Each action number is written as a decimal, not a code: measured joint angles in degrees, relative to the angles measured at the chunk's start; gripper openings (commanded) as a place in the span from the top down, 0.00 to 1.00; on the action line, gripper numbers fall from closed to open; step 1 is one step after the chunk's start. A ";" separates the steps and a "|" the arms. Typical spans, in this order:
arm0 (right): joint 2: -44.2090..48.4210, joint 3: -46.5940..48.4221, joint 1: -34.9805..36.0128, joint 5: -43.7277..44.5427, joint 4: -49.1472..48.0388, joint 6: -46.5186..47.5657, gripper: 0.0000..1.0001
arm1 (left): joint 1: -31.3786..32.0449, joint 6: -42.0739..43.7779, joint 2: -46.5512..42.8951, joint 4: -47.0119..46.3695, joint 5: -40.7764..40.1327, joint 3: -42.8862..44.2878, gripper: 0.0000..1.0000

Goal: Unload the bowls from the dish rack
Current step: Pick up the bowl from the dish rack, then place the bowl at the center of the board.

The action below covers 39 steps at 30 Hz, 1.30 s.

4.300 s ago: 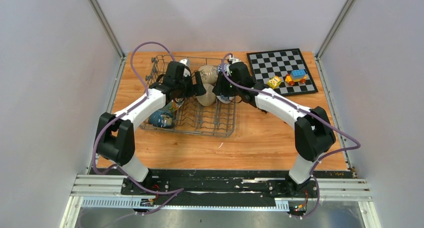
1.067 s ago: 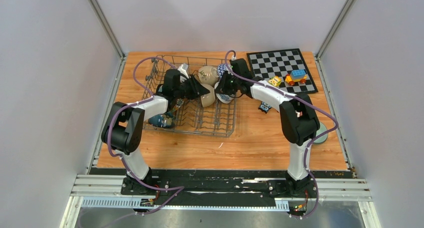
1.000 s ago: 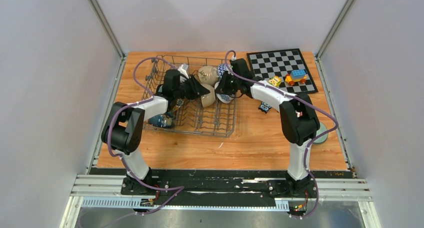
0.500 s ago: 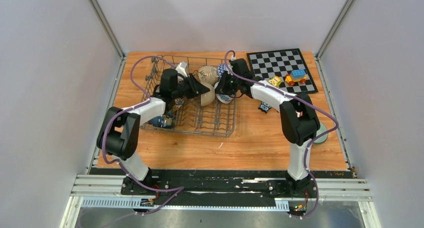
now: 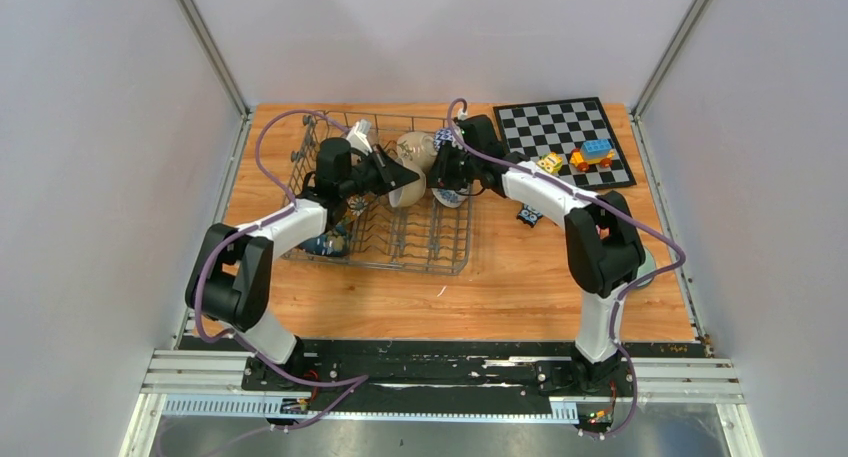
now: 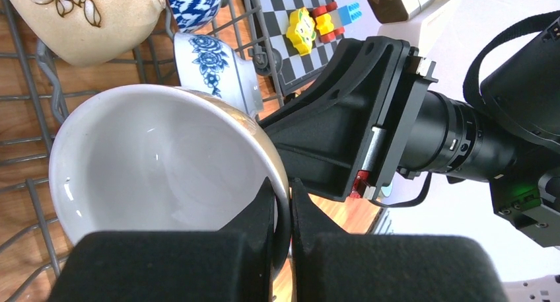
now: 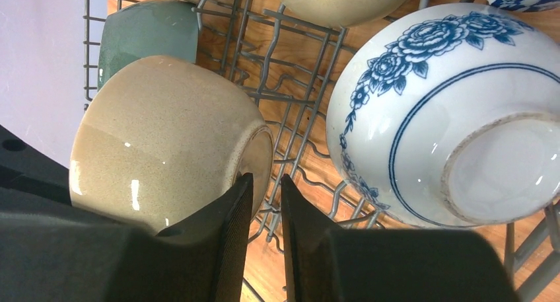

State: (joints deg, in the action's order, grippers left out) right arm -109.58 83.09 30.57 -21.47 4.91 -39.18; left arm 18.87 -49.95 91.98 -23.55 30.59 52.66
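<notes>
On the wooden table, mid dish rack: tan bowl now pinched at the rim by the left gripper, newly clamped, tipped up, likely ready to lift out. At its foot the right gripper, jaws a slit apart, hold impossible to tell. Close alongside, the blue-flowered bowl; free room upward, bare wood in front.

A black-and-white square chessboard lies at the far right corner of the orange wooden desk. On the chessboard's near edge stand a yellow plastic toy and, just right of it, an orange-and-blue brick vehicle. Off the chessboard's near-left corner lies a small dark patterned piece, perhaps a tile.
</notes>
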 measured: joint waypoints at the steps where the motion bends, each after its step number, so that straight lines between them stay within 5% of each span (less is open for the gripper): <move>1: 0.17 0.00 0.00 0.09 0.20 0.07 0.69 | 0.00 -0.02 -0.15 -0.07 0.00 -0.09 1.00; 8: 5.05 -1.16 -0.26 2.64 3.85 2.40 0.47 | 0.00 -0.24 -2.36 -0.22 0.33 -0.24 1.00; 16: 19.21 -4.20 -0.42 4.70 6.71 6.19 0.43 | 0.11 0.39 -7.54 1.64 0.35 -0.24 1.00; 21: 29.40 -9.57 -0.42 6.29 8.33 10.19 0.45 | 3.23 8.07 -14.58 12.37 -2.78 0.90 1.00; 33: 59.52 -24.33 -0.42 12.72 15.80 16.35 0.47 | 32.89 41.09 -36.54 37.53 -25.59 5.42 1.00; 39: 67.14 -26.38 -0.42 12.41 21.09 17.66 0.47 | 51.87 52.24 -39.26 44.57 -42.58 3.48 1.00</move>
State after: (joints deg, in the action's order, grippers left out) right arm -42.44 56.71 30.15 -9.06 26.00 -21.52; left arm 70.74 2.28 52.73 21.02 -11.99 56.14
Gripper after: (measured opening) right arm 0.528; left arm 0.046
